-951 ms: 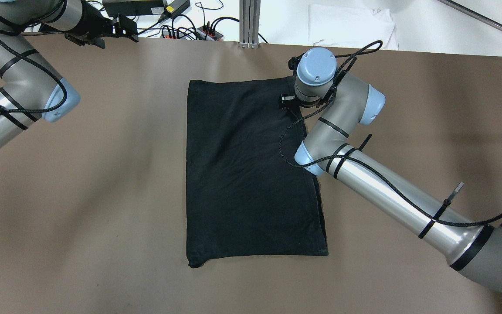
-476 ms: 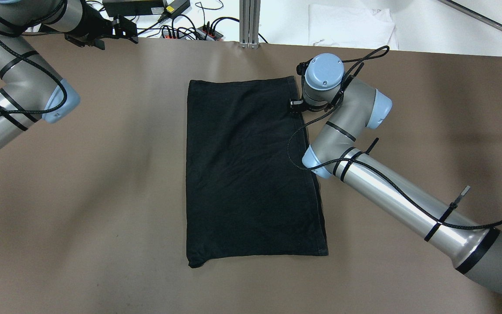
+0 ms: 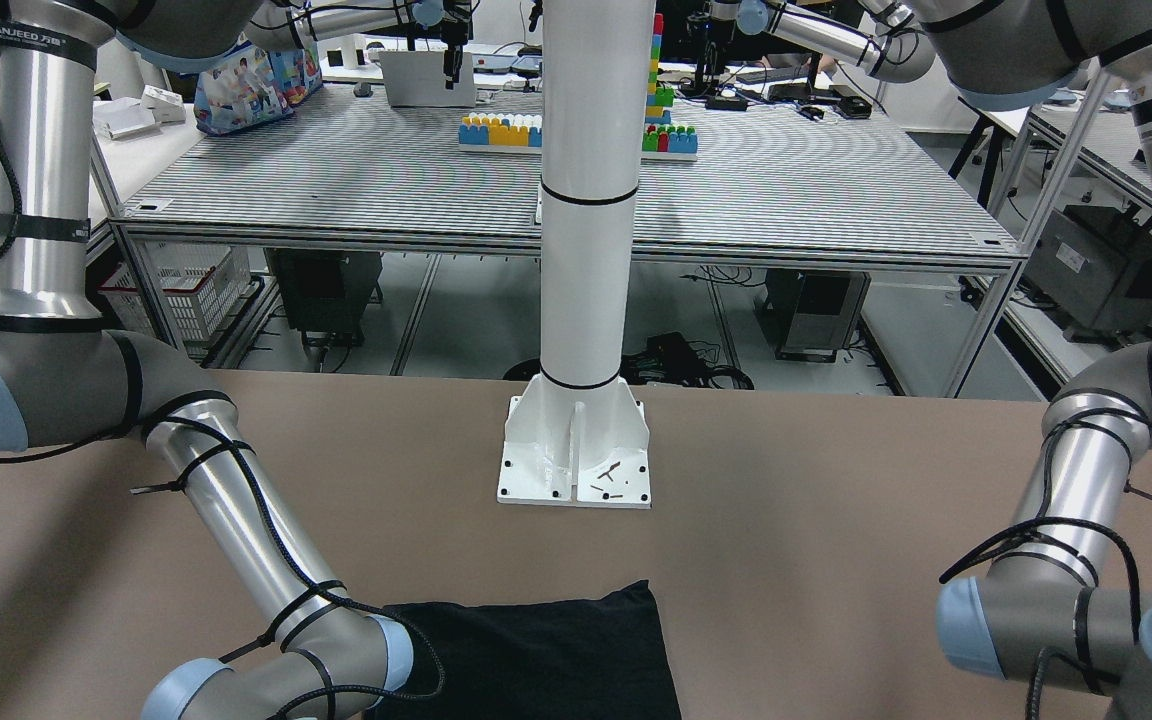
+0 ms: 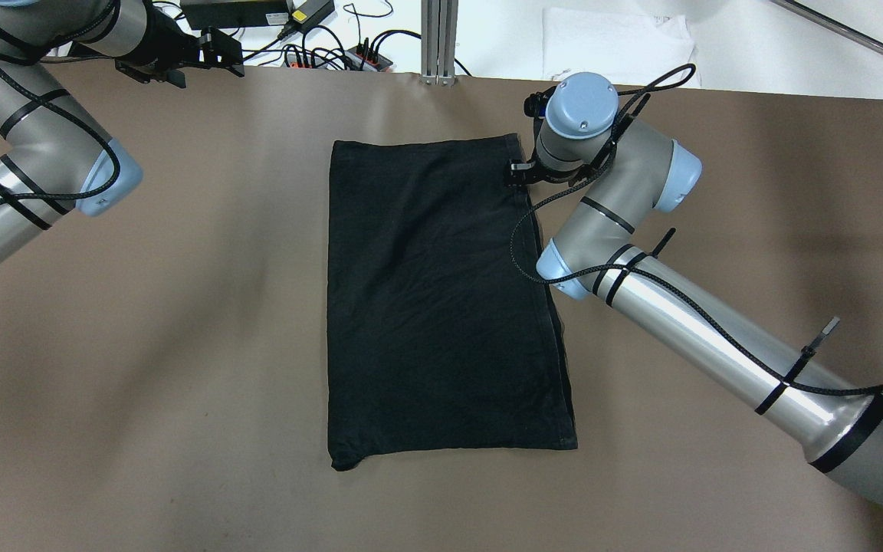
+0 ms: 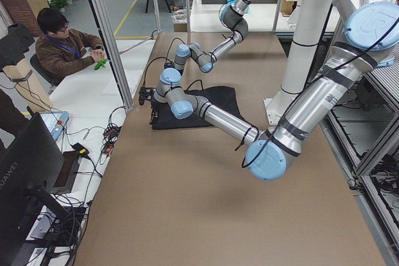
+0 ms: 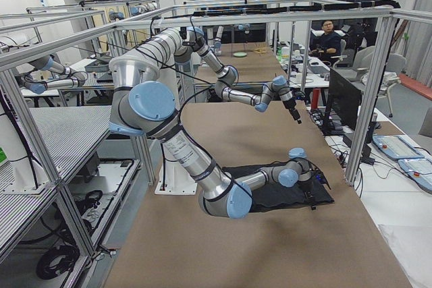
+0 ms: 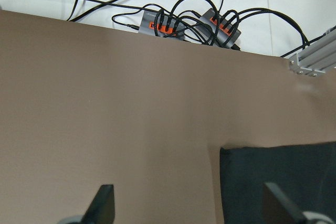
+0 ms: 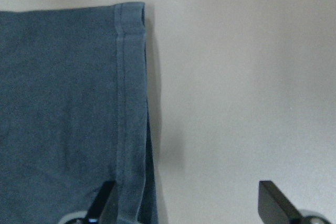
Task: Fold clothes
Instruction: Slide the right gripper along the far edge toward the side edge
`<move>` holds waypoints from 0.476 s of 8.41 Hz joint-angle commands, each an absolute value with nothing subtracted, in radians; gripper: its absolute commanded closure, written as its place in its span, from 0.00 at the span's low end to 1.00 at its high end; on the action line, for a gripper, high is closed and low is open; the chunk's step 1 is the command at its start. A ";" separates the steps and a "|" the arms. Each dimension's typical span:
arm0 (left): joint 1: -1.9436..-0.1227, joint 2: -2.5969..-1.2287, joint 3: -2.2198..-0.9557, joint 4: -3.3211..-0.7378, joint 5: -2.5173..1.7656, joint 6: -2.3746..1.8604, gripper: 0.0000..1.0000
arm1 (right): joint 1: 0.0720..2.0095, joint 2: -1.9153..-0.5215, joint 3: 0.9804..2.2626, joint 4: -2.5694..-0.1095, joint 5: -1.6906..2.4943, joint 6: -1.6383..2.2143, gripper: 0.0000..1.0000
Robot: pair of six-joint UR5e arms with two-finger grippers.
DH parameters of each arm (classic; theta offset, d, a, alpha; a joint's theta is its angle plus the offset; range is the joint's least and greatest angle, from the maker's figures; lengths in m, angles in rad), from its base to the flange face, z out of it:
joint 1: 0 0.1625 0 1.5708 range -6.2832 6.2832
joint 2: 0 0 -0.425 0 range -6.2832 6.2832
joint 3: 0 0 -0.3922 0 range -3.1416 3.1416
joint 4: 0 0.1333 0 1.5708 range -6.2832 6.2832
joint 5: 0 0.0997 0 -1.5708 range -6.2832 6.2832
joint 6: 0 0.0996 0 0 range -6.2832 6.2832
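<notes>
The clothes are one black garment (image 4: 441, 299) lying flat as a tall rectangle in the middle of the brown table (image 4: 181, 322). In the right wrist view my right gripper (image 8: 189, 208) is open just above the table. Its left finger (image 8: 107, 203) sits over the garment's hemmed right edge (image 8: 128, 103) and the other finger is over bare table. From overhead, the right wrist (image 4: 579, 115) hides that gripper beside the garment's far right corner. My left gripper (image 4: 233, 57) hangs open at the table's far left edge, holding nothing, with the garment's far left corner (image 7: 278, 182) ahead of it.
Power strips and cables (image 7: 184, 24) lie just past the table's far edge. An aluminium post (image 4: 438, 42) stands there too. The white pillar's base plate (image 3: 576, 455) is bolted to the table's near side. A person (image 5: 59, 48) sits at a desk beyond the far edge.
My right arm has barely moved, and the garment's far right corner still lies flat. The left arm has not moved.
</notes>
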State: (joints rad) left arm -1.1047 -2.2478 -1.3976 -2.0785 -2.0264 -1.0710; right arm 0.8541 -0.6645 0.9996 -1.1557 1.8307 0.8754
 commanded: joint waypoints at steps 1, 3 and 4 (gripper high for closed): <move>-1.104 -2.244 -1.402 -2.080 -2.028 -1.074 0.00 | 0.887 -0.751 1.215 -1.180 2.058 0.966 0.06; -1.095 -2.234 -1.411 -2.094 -2.040 -1.211 0.00 | 0.870 -0.879 1.430 -1.129 2.068 1.209 0.06; -1.057 -2.233 -1.439 -2.115 -2.039 -1.349 0.00 | 0.836 -0.947 1.504 -1.079 2.068 1.279 0.06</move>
